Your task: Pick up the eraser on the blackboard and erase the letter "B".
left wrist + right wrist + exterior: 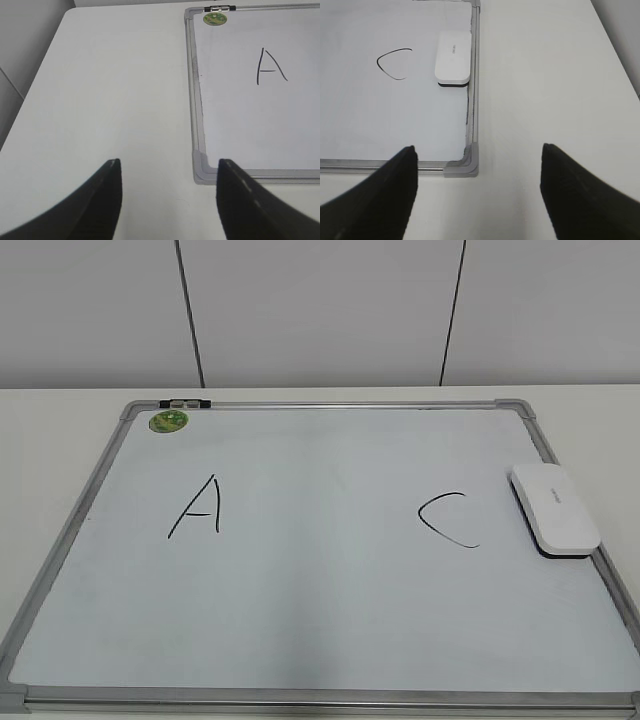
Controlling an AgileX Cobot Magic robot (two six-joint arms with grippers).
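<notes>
The blackboard (320, 570) is a white board with a grey frame lying flat on the table. The white eraser (554, 508) lies on its right edge, beside a black "C" (450, 519); it also shows in the right wrist view (453, 58). A black "A" (198, 507) is at the left. No letter "B" shows between them. My left gripper (169, 172) is open and empty above the table by the board's near left corner. My right gripper (479, 160) is open and empty above the near right corner (467, 162). Neither gripper shows in the exterior view.
A round green sticker (168, 421) and a small black clip (185, 402) sit at the board's far left corner. White table (110, 90) lies left of the board and right of it (545, 75). A grey panelled wall stands behind.
</notes>
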